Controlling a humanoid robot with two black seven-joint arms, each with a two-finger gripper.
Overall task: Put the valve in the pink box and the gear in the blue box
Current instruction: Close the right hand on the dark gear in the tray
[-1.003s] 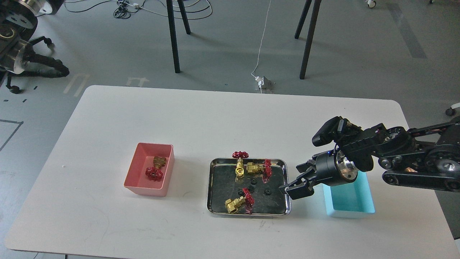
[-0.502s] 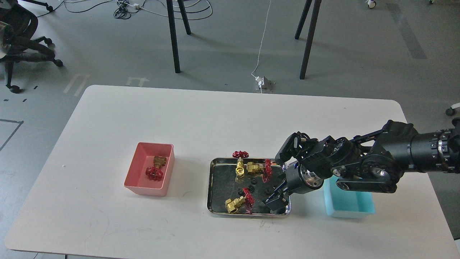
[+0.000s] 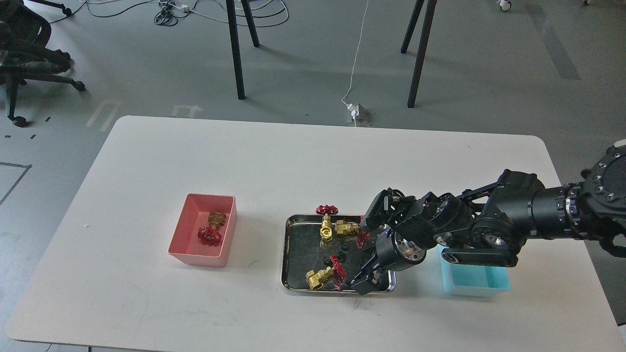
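My right gripper hangs low over the front right corner of the steel tray, fingers pointing down and wide apart, with nothing seen between them. Three brass valves with red handwheels lie in the tray: one at the back, one beside it and one at the front. Tiny black gears lie in the tray's middle; my arm hides any on the right side. A fourth valve lies in the pink box. The blue box stands right of the tray, partly under my arm. My left gripper is out of view.
The white table carries only the two boxes and the tray. Beyond its far edge are black table legs, a cable with a plug block and an office chair on the floor.
My right arm has swung left from beside the blue box to over the tray's right side and dropped toward its front corner. The left arm has left the top left corner.
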